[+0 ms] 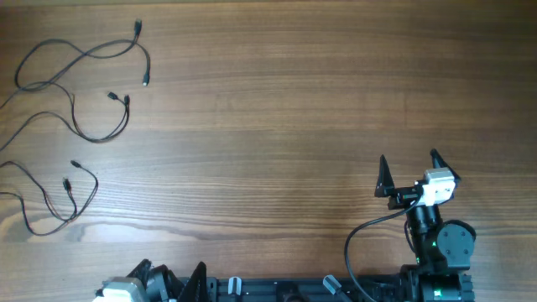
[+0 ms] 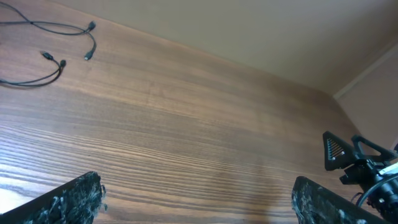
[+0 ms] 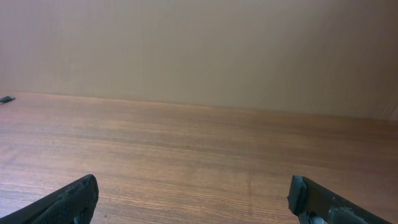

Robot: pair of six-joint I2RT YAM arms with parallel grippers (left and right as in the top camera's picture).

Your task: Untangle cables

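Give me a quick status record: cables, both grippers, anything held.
cables: loose wavy black strands on the left part of the table, some running off the picture's left edge
knot: no tight bunch visible; strands cross in places
left gripper: open, empty, at the near edge, apart from the cables
right gripper: open, empty, on the right side, far from the cables
contact: none
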